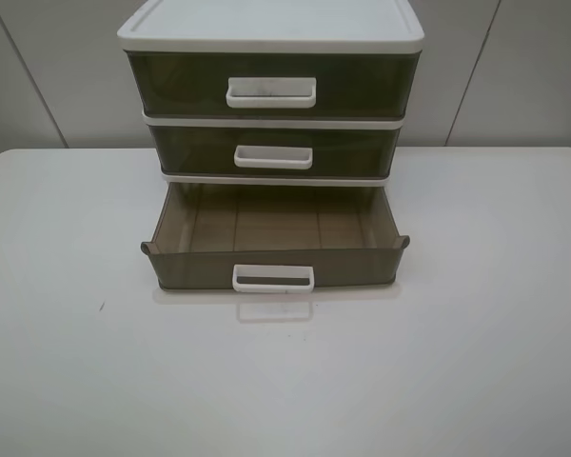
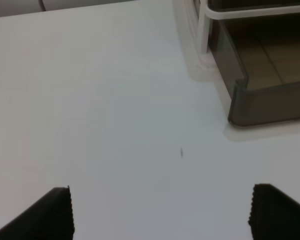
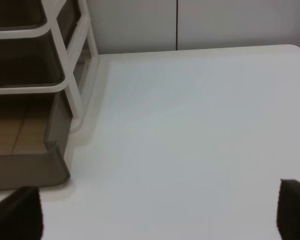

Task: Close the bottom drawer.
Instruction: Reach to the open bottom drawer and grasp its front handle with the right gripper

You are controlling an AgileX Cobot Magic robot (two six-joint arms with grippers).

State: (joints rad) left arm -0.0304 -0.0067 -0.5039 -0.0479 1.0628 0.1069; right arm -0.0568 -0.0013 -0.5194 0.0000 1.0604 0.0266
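Left claw (image 2: 160,214) & right claw (image 3: 155,211) spread wide; bottom drawer (image 1: 274,233) pulled out, smoky olive-brown w/ white loop handle (image 1: 273,277).

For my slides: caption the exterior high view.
Smoky olive-brown translucent plastic bottom drawer pulled open from its white-framed cabinet on a white table.

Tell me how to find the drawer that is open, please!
On the white table stands a small cabinet with a white top and three smoky brown drawers stacked up. Look at the lowest one, the bottom drawer. Unlike the shut middle drawer and top drawer, it sticks out toward the front, so you can see right into it.
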